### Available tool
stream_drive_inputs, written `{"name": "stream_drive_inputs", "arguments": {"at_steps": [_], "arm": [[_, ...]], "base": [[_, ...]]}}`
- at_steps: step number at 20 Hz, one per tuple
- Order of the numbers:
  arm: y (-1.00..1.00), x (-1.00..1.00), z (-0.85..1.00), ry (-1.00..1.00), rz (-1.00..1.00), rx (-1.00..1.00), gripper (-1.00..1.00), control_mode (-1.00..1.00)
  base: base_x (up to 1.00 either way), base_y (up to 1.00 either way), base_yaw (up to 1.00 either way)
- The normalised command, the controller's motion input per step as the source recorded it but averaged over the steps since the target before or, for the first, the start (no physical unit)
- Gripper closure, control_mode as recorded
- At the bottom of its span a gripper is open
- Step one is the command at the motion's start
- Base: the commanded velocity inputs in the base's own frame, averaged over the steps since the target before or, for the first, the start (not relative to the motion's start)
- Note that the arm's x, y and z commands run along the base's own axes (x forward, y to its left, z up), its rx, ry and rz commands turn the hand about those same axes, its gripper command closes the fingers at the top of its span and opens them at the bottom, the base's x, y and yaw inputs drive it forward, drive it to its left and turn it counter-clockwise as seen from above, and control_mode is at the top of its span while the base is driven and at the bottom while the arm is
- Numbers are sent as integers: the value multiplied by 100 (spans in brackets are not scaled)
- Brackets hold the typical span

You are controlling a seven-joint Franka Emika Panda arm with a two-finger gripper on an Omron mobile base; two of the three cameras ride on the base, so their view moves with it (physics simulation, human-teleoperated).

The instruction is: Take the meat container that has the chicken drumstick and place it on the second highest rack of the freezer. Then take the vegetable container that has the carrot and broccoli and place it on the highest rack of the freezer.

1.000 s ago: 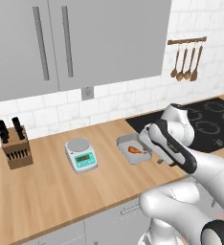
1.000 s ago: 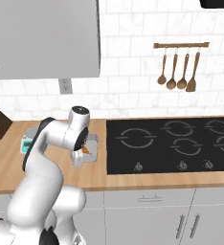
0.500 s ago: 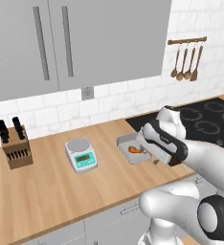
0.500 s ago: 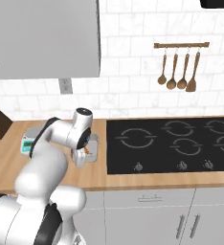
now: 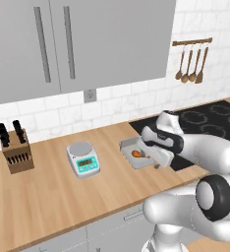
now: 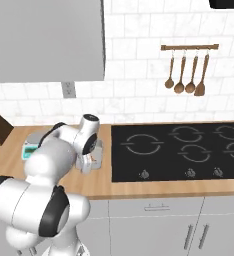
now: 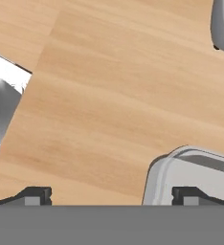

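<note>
Left base view: your claw [image 5: 155, 158] hangs low over the grey meat container [image 5: 136, 153] on the wooden counter [image 5: 53, 192], chicken drumstick [image 5: 136, 153] inside, scale [image 5: 82, 158] near its left.
Right base view: arm covers most of the container [image 6: 96, 157], beside the cooktop [image 6: 179, 150].
Hand view: claw [image 7: 111, 196] released, 2 fingertips [image 7: 35, 195] spread wide, 1 over the container rim [image 7: 181, 167].

rendered home kitchen. wooden counter [image 5: 53, 197] beneath grey wall cabinets [image 5: 77, 44], white tile backsplash [image 6: 139, 60], black cooktop [image 6: 179, 150]. knife block [image 5: 17, 152], kitchen scale [image 5: 82, 159], hanging wooden utensils [image 6: 186, 75].
</note>
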Motion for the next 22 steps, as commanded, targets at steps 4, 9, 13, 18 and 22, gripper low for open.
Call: {"name": "stream_drive_inputs", "arguments": {"at_steps": [4,9,13,18,22], "arm": [[2,24,-18,1,0,0,-100,-100],[6,24,-18,2,0,0,-100,-100],[9,23,-20,1,0,0,-100,-100],[3,11,-10,0,0,0,-100,-100],[0,0,0,0,0,0,100,-100]], "base": [[0,0,0],[0,0,0],[0,0,0],[0,0,0],[0,0,0]]}}
